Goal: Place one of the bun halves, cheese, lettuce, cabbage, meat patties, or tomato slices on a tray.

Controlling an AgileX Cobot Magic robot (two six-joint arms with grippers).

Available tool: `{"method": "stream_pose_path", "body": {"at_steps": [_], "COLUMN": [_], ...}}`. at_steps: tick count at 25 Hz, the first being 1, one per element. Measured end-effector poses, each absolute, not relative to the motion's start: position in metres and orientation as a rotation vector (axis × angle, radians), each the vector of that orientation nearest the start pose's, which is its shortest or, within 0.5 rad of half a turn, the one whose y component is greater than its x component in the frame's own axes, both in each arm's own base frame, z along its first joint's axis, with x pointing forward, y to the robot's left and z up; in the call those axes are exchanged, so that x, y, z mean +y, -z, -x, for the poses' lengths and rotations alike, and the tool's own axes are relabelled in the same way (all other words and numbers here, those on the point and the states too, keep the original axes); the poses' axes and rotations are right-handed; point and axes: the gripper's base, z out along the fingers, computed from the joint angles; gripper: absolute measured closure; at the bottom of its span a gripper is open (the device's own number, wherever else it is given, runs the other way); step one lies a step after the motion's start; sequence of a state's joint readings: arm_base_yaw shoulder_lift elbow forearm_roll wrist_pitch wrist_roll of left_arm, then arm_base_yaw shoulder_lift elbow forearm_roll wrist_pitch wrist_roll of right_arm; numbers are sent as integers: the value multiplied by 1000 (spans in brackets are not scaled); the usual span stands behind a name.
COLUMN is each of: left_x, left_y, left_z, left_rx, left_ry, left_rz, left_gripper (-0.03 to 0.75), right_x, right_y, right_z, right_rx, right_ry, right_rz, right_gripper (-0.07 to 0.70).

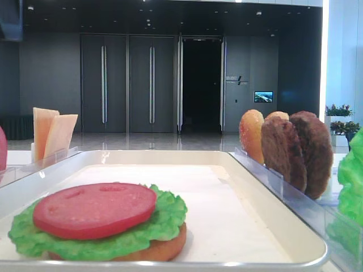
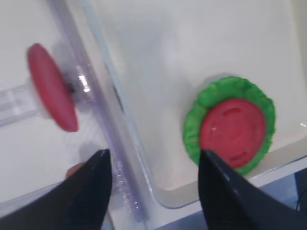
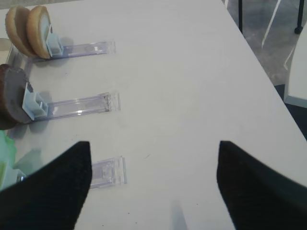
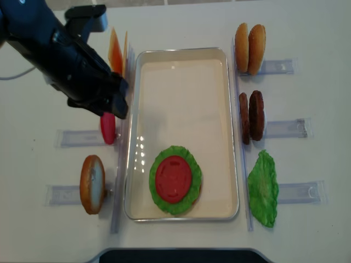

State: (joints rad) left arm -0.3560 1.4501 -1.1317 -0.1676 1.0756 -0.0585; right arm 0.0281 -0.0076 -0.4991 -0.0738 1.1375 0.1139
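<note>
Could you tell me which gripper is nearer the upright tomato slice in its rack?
Left. The left gripper hangs just above the tomato slice; the right gripper is over the table's opposite side.

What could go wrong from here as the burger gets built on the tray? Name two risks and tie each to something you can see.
1. The left gripper hangs with jaws open beside the tray rim, near the upright tomato slice in its rack; a low sweep might knock it over.
2. The stack sits close to the tray's near end, so the next piece may land off-centre or slide.
</note>
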Motion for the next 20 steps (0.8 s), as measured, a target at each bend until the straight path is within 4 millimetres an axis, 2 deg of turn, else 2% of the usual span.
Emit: {"method": "stream_pose_path", "body": {"at_steps": [5,13,16,20], "left_x": [-71,-10,5,9], "left_y": [-288,-297,-302,-306], "left_z": [-260,-256,-253,-242], "left_rx": [2925,2956,2936,2918], "left_ry": [151,-60,-107,-113], "left_rz": [-230,-5,61,89], "left_gripper": [276,276,276,276], "right_x": [-6,-6,-6,-6], "right_y": [-271,-271,-271,-271], "right_z": [9,9,9,9], "right_rx": [2110,2110,2110,2110], "right_ry": [4,4,4,4], "right_rz": [-98,-98,-98,-98], "right_gripper": [90,90,90,90]}}
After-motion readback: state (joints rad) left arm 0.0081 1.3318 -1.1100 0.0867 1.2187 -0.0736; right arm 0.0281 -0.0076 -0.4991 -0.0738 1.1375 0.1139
